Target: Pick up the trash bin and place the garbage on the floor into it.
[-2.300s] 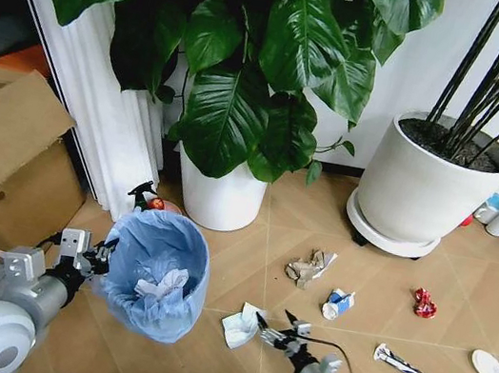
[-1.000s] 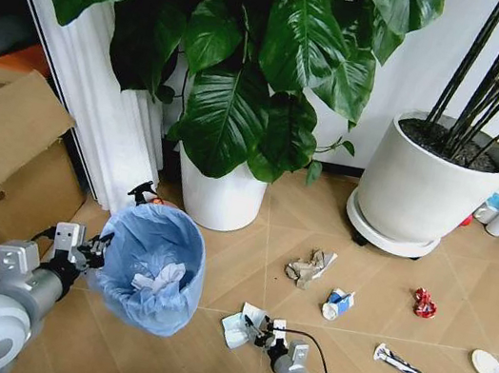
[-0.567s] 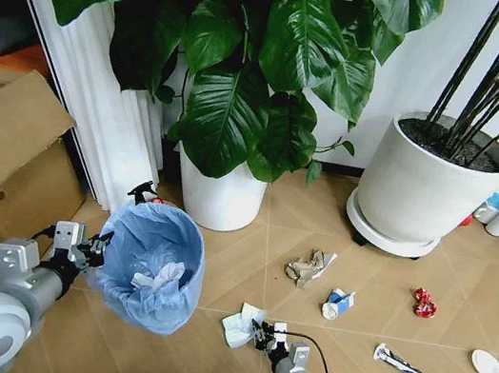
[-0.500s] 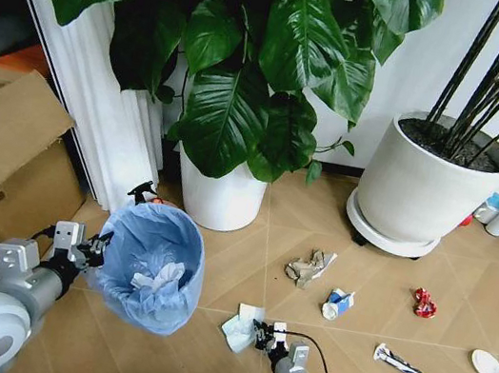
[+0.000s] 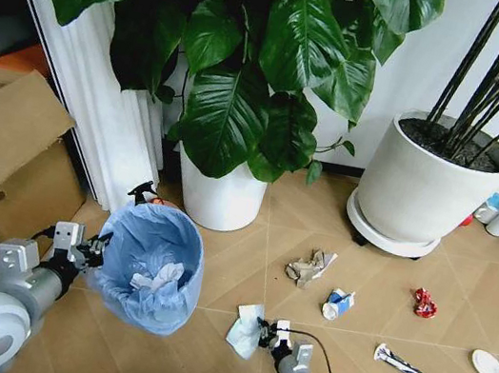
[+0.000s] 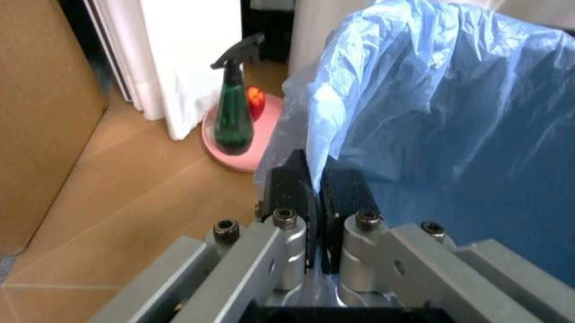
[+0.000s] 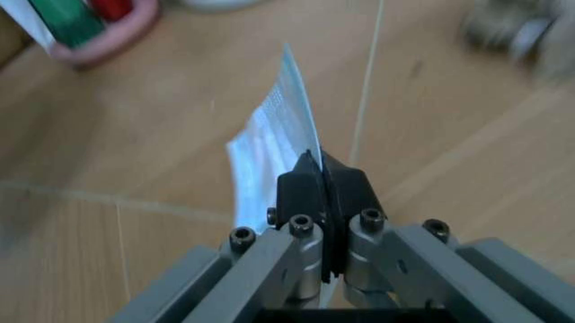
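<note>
The trash bin [image 5: 150, 266], lined with a crinkled light-blue bag, hangs tilted at the lower left with crumpled white paper inside. My left gripper [image 5: 95, 250] is shut on its rim [image 6: 316, 145]. My right gripper [image 5: 267, 333] is shut on a flat white-and-blue face mask, which stands up from the fingers [image 7: 274, 138] just above the floor [image 5: 374, 305]. More garbage lies on the floor: a crumpled grey paper [image 5: 310, 266], a small blue-white wrapper [image 5: 337, 303], a red wrapper [image 5: 423, 302], a long printed wrapper [image 5: 410, 370] and a white disc [image 5: 488, 365].
A white pot with a leafy plant [image 5: 222, 196] stands behind the bin, and a larger white pot [image 5: 422, 193] is at the back right. A green spray bottle [image 6: 233, 114] sits on a pink dish. A cardboard box [image 5: 2, 162] is at the left.
My right gripper has closed on the flat face mask and lifted it off the floor, shifting slightly right. The left arm holds the bin still.
</note>
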Robot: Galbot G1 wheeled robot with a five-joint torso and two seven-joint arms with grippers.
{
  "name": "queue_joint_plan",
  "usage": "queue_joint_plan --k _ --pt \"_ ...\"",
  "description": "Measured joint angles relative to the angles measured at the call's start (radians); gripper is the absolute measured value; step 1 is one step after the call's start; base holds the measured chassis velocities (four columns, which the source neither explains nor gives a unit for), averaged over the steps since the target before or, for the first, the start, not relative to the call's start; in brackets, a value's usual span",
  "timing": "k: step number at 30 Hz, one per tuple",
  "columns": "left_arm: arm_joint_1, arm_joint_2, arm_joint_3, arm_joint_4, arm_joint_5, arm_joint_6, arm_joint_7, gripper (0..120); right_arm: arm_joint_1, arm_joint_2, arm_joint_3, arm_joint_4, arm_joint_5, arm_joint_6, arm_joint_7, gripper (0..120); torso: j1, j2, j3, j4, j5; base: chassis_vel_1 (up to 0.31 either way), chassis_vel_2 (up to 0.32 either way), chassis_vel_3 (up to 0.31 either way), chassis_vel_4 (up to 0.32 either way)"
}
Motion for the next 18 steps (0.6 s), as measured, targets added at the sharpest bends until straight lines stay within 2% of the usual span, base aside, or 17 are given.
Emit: queue_joint_plan --k 1,5,7,9,14,18 --pt "0.0 0.0 0.0 0.0 0.0 0.0 0.0 0 0.0 0.0 0.0 0.0 0.0 0.0 0.0 0 0.0 0.0 0.0 0.0 0.0 0.0 0.0 0.0 0.0" --pt "-0.029 0.058 0.056 0.035 -0.013 -0.008 0.001 0 -0.063 -0.125 0.096 0.172 0.003 0.033 -0.067 0 0.0 0.0 0.0 0.0 -0.0003 0.0 0.0 0.0 0.0" --pt "-0.039 0.072 0.072 0.043 -0.02 -0.012 0.002 0 -0.077 -0.148 0.114 0.209 0.002 0.045 -0.084 0 0.0 0.0 0.0 -0.0003 -0.0002 0.0 0.0 0.0 0.0" --pt "-0.057 0.104 0.108 0.06 -0.03 -0.028 0.008 0 -0.099 -0.202 0.141 0.318 0.014 0.076 -0.122 0 0.0 0.0 0.0 -0.001 -0.0002 0.0 0.0 0.0 0.0" --pt "-0.087 0.114 0.158 0.078 -0.032 -0.042 0.015 0 -0.072 -0.271 0.138 0.471 0.088 0.135 -0.199 0 0.0 0.0 0.0 0.0004 -0.0001 0.0 0.0 0.0 0.0" --pt "-0.15 0.116 0.233 0.101 -0.036 -0.045 0.026 0 -0.034 -0.309 0.136 0.577 0.172 0.176 -0.27 0 0.0 0.0 0.0 0.0003 -0.0004 0.0 0.0 0.0 0.0"
